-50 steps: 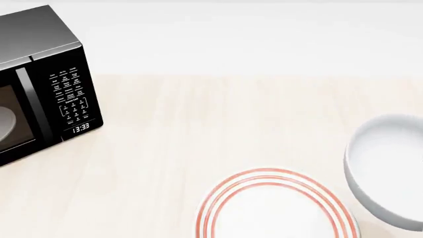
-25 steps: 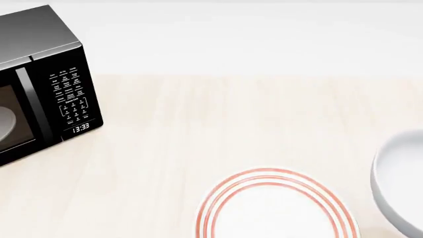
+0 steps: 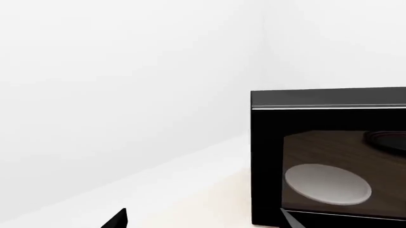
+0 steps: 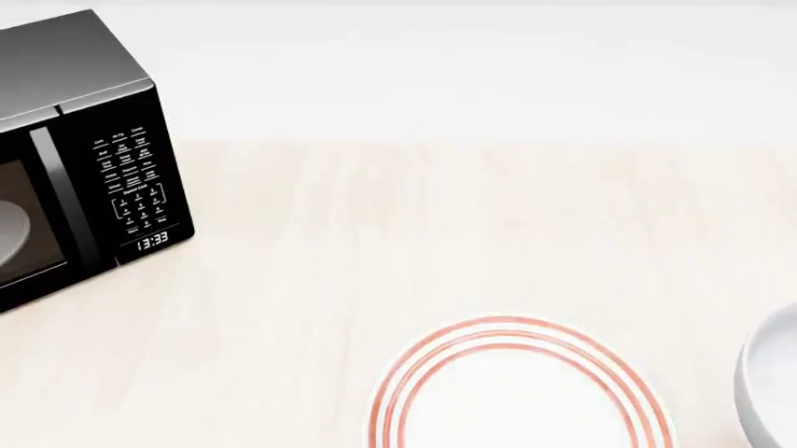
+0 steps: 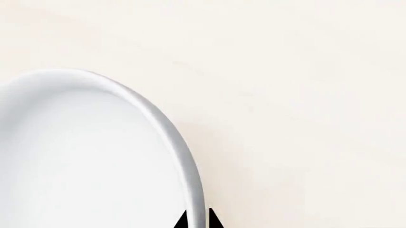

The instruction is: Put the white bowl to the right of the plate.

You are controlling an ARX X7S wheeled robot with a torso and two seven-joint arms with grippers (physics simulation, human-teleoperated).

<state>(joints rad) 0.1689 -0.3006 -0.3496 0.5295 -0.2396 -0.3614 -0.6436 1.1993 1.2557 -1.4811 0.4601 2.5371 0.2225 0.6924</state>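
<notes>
The plate [image 4: 524, 392], flat and white with red rings, lies on the pale wooden table at the bottom centre of the head view. The white bowl [image 4: 772, 387] shows only as a sliver at the right edge, to the plate's right. In the right wrist view the bowl [image 5: 82, 156] fills the left half, and my right gripper [image 5: 198, 219] is shut on its rim, one dark fingertip on each side of the wall. My left gripper [image 3: 203, 221] is open and empty beside the microwave; only its two fingertips show. Neither gripper shows in the head view.
A black microwave [image 4: 75, 159] stands at the far left of the table, its door showing a pale dish [image 3: 326, 184] inside. The white wall runs behind the table.
The white bowl has moved right and down in the head view, from mostly visible beside the plate to a sliver at the right edge. The plate and microwave have not moved.
</notes>
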